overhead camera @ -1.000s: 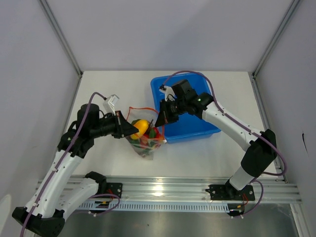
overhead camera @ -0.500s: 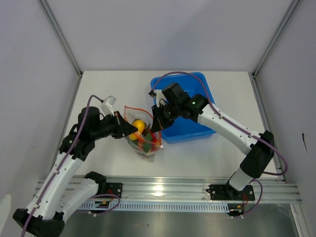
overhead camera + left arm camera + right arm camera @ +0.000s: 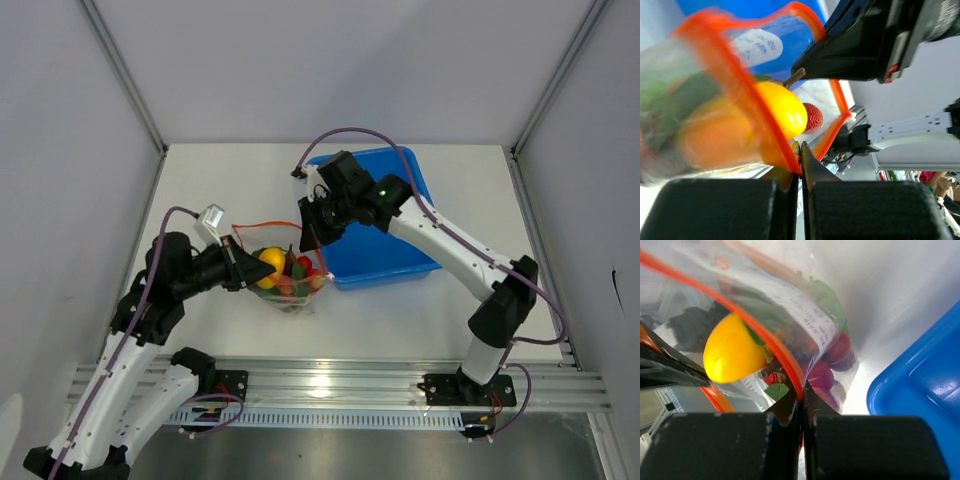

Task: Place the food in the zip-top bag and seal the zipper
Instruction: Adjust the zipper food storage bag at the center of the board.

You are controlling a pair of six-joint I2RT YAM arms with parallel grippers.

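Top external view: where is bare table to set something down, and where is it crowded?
Bare table lies far-left, between the left wall and the blue bin, and along the near edge right of the zip-top bag. Crowded: the centre, where left gripper and right gripper pinch the bag's mouth.

Bright even light, blurred wrist close-ups

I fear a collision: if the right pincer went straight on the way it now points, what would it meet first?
Shut on the zipper, the right pincer would meet the zip-top bag first, probably the yellow piece inside. The left pincer seems to lie beyond; depth is unclear.
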